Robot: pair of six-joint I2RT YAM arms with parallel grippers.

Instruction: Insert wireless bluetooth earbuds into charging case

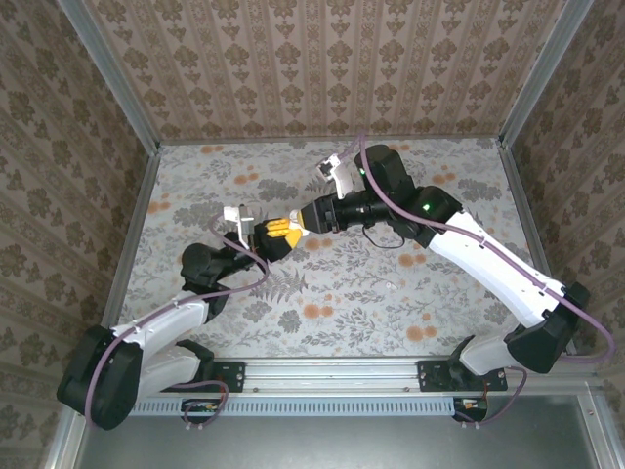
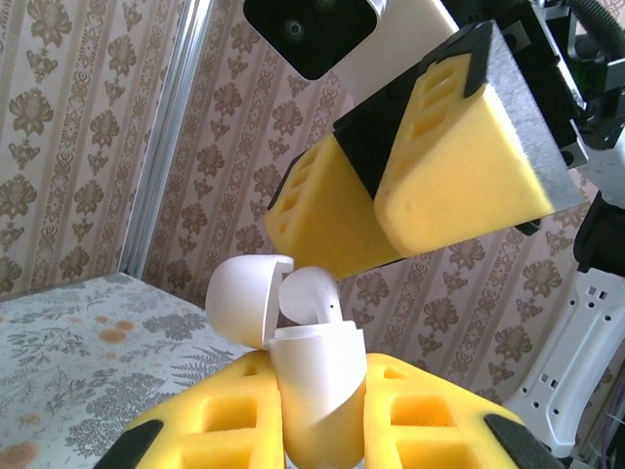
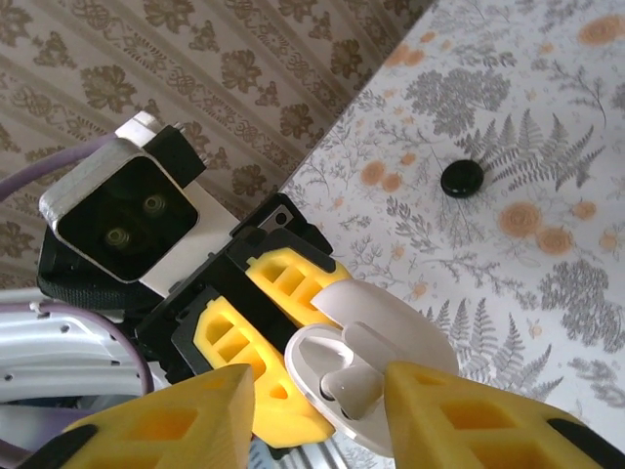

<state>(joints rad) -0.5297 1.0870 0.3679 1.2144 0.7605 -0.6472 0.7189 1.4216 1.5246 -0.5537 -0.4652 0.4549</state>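
Note:
The white charging case (image 2: pixel 314 401) stands upright, pinched between the yellow foam fingers of my left gripper (image 2: pixel 320 371), which is shut on it. Its lid (image 2: pixel 239 298) hangs open to the left. A white earbud (image 2: pixel 308 293) sits in the case's mouth, head up. My right gripper (image 3: pixel 317 391) hovers over the open case (image 3: pixel 391 313) with its jaws apart, one fingertip on each side of the earbud (image 3: pixel 352 386). In the top view both grippers meet above mid-table, left gripper (image 1: pixel 276 237) and right gripper (image 1: pixel 299 226) tip to tip.
A small round black piece (image 3: pixel 461 179) lies on the floral tabletop beyond the case. A tiny pale speck (image 1: pixel 391 285) sits on the table to the right. Patterned walls with metal posts (image 1: pixel 137 107) enclose the table.

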